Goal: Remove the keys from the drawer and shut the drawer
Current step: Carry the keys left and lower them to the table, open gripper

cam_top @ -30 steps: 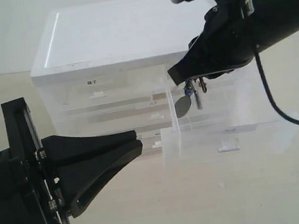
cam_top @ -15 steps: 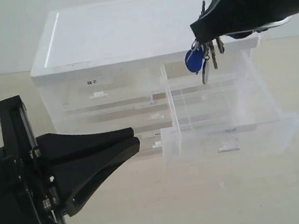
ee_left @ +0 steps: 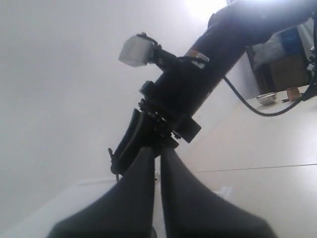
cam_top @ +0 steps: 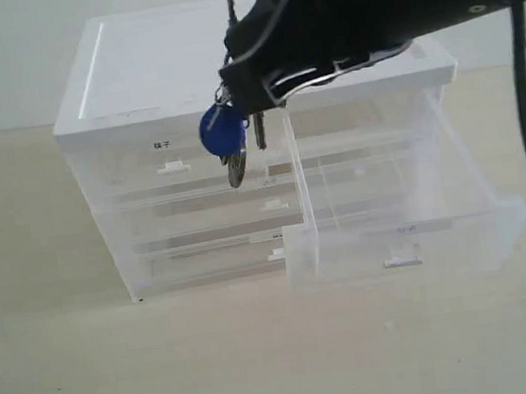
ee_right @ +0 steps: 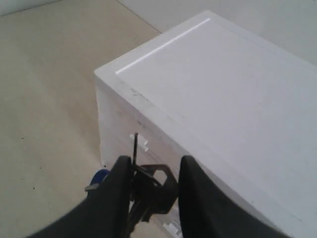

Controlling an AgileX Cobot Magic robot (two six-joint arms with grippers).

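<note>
The keys [cam_top: 225, 135], a silver bunch with a round blue head, hang in the air in front of the cabinet's upper left drawers. My right gripper [cam_top: 249, 89] is shut on them from above. In the right wrist view a dark key head [ee_right: 157, 191] sits between the fingers, with the blue head [ee_right: 99, 177] to one side. The drawer [cam_top: 396, 239], clear plastic with a white pull tab, stands pulled far out at the right, and I see nothing in it. My left gripper [ee_left: 157, 151] is out of the exterior view. Its fingers stand close together with nothing between them, pointing at the right arm [ee_left: 198, 74].
The white-topped clear cabinet [cam_top: 226, 39] holds several other drawers, all pushed in; one carries a dark label [cam_top: 162, 145]. The beige table [cam_top: 263, 368] stretches in front of it. A small bowl [ee_left: 266, 99] and boxes stand far off in the left wrist view.
My right gripper lifted the keys up out of the drawer and carried them left across the cabinet front. My left arm has withdrawn out of the exterior view.
</note>
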